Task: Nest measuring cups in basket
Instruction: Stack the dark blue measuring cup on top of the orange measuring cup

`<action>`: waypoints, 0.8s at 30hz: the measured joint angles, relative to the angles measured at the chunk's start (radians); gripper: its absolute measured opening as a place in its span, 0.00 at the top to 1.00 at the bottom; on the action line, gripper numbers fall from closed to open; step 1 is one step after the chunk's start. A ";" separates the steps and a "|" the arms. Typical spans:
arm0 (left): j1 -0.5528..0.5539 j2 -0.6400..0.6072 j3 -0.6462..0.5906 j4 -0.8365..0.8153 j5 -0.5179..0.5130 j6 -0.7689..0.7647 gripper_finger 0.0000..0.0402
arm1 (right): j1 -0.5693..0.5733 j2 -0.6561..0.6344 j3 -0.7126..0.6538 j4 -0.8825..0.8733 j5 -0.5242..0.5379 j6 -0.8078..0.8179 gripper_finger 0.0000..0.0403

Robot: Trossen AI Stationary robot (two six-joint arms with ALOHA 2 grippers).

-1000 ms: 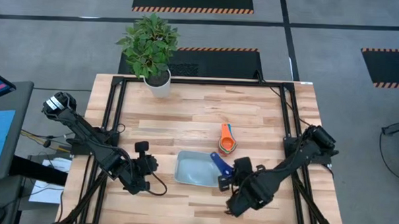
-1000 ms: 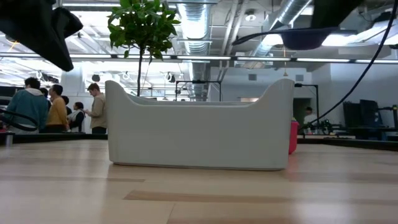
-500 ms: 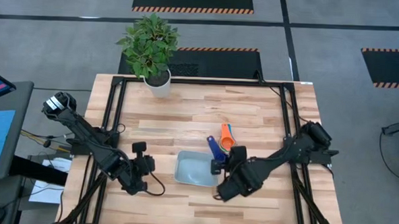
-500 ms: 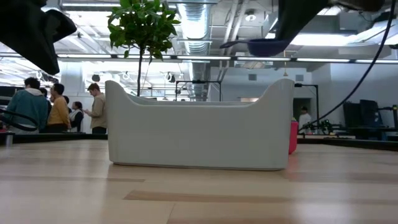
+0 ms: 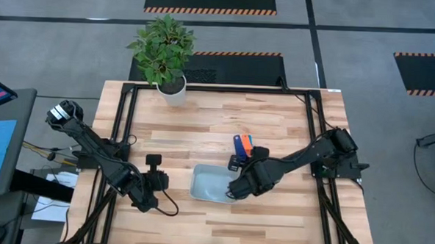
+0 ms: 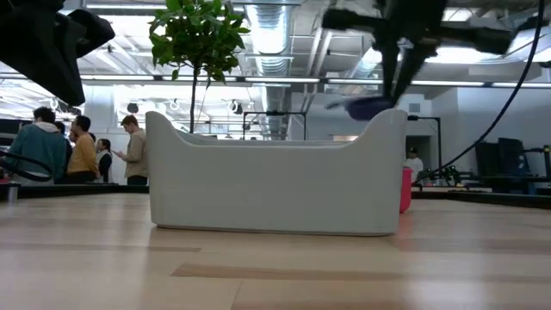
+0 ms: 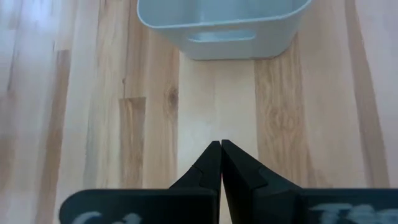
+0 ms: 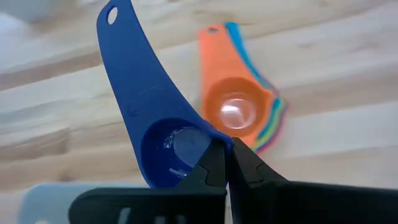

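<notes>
The right gripper (image 8: 222, 163) is closed on the rim of the dark blue measuring cup (image 8: 163, 140). In the high view this gripper (image 5: 235, 165) is seen above the right end of the basket (image 5: 209, 183), and the dark blue cup (image 5: 238, 144) sticks out past it. The cup is held in the air; in the low view it (image 6: 368, 107) is seen just above the basket's (image 6: 275, 181) right end.

Only the right wrist view shows the other cups well. An orange cup (image 8: 229, 107) is seen on top of a stack (image 8: 272, 118), with light blue, green, yellow and red edges peeking out under it. The cups below cannot be counted for sure. In the high view the stack (image 5: 250, 142) is mostly hidden by the arm, on the table just beyond the basket.

The left gripper (image 7: 221, 163) is shut and holds nothing. It (image 5: 155, 179) is seen waiting to the left of the basket, which is seen in front of it in the left wrist view (image 7: 222, 22).

The table (image 5: 203, 121) is made of pale wood strips. One plant in a white pot (image 5: 165, 57) is stood at its far edge. In the low view several people (image 6: 73, 146) are seen standing far back in the room, under pipes on the ceiling.

One basket, two grippers and one plant are counted.
</notes>
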 joint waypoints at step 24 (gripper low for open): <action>0.000 0.000 -0.001 -0.013 -0.008 0.025 1.00 | -0.103 0.006 -0.119 0.030 -0.049 -0.008 0.99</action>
